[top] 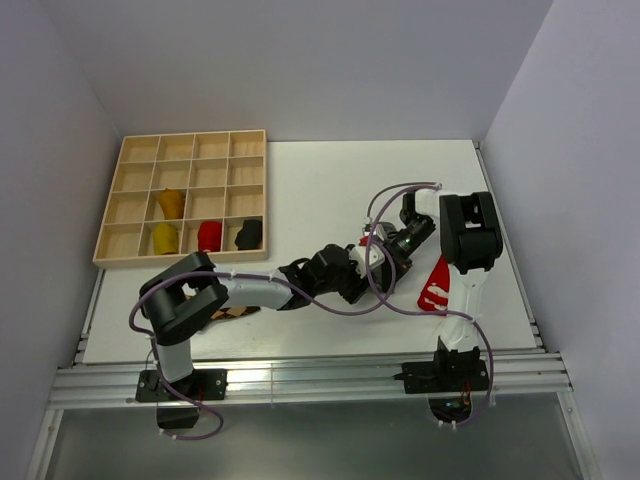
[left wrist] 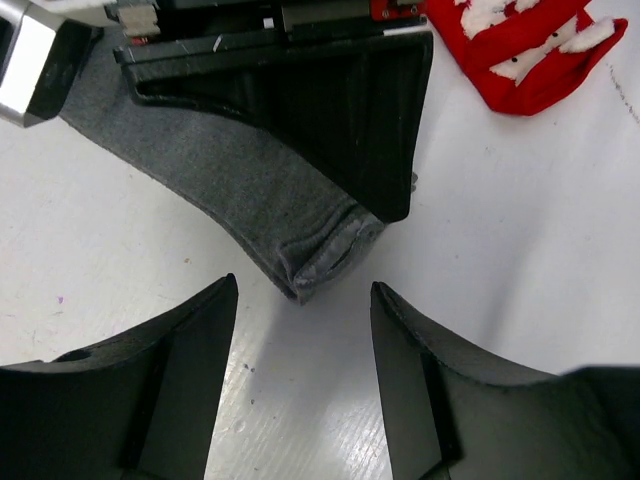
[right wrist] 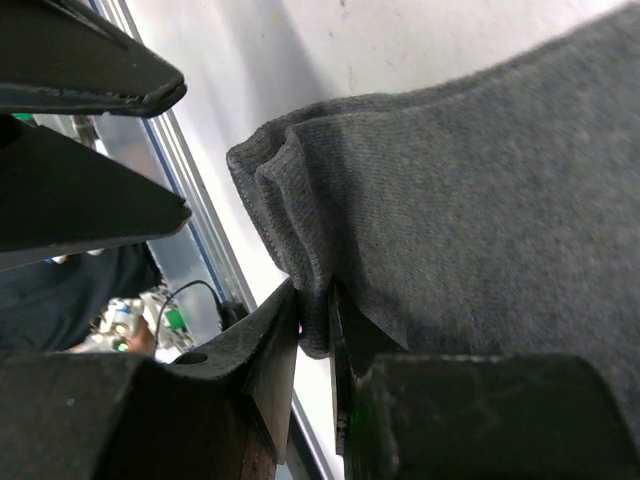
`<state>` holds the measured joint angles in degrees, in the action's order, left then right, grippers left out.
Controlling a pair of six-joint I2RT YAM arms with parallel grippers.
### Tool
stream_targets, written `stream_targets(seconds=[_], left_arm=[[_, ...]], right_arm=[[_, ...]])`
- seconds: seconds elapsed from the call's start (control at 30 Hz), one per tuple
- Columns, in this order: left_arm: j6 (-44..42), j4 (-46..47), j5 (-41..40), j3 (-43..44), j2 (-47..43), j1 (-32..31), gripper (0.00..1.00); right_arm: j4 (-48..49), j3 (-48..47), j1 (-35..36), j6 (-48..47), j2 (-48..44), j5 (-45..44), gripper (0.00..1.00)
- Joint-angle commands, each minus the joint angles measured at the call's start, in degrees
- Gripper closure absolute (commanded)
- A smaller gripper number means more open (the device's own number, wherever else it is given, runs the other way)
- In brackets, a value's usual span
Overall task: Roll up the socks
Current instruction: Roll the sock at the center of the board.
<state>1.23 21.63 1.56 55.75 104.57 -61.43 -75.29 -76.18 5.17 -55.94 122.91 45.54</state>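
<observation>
A plain grey sock [left wrist: 240,190] lies flat on the white table. My right gripper [right wrist: 314,300] is shut on its folded edge, and the cloth [right wrist: 460,200] spreads away to the right of the jaws. In the left wrist view the right gripper's black finger [left wrist: 340,100] lies across the sock. My left gripper [left wrist: 303,283] stands open just short of the sock's cuff corner, with nothing between its fingers. A red sock with white marks [left wrist: 525,45] lies flat beside them, at the table's right [top: 435,285]. Both grippers meet near the table's middle [top: 365,268].
A wooden compartment tray [top: 140,195] stands at the back left and holds rolled bundles: orange [top: 171,203], yellow [top: 164,238], red [top: 209,235] and dark [top: 248,234]. A brown-tan argyle sock [top: 235,312] lies under the left arm near the front edge.
</observation>
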Motion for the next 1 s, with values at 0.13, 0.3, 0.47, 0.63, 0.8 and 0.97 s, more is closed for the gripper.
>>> stream_targets(seconds=[0.13, 0.3, 0.47, 0.63, 0.8, 0.97], left_arm=[[-3.6, 2.8, -0.4, 4.6, 3.6, -0.1, 0.40], [-3.7, 4.5, -1.3, 5.6, 5.6, -0.2, 0.41], [-3.8, 5.6, -4.2, 6.7, 7.2, -0.1, 0.47], [-3.4, 5.9, -3.5, 7.2, 8.6, -0.2, 0.60], [-1.9, 7.7, -2.2, 6.6, 9.4, -0.2, 0.68], [0.4, 8.3, -2.1, 6.5, 10.0, -0.2, 0.66]], right_arm=[[-3.0, -1.1, -1.9, 4.2, 0.7, -0.2, 0.76], [-2.1, -1.2, -2.0, 5.9, 1.3, -0.5, 0.77], [-0.5, -1.2, -2.0, 8.0, 1.1, -1.2, 0.77], [1.2, -0.9, -2.1, 10.6, 0.5, -1.9, 0.76], [5.2, -0.1, -2.2, 14.2, -0.7, -3.2, 0.74], [9.4, 0.2, -2.1, 18.7, -1.5, -5.5, 0.73]])
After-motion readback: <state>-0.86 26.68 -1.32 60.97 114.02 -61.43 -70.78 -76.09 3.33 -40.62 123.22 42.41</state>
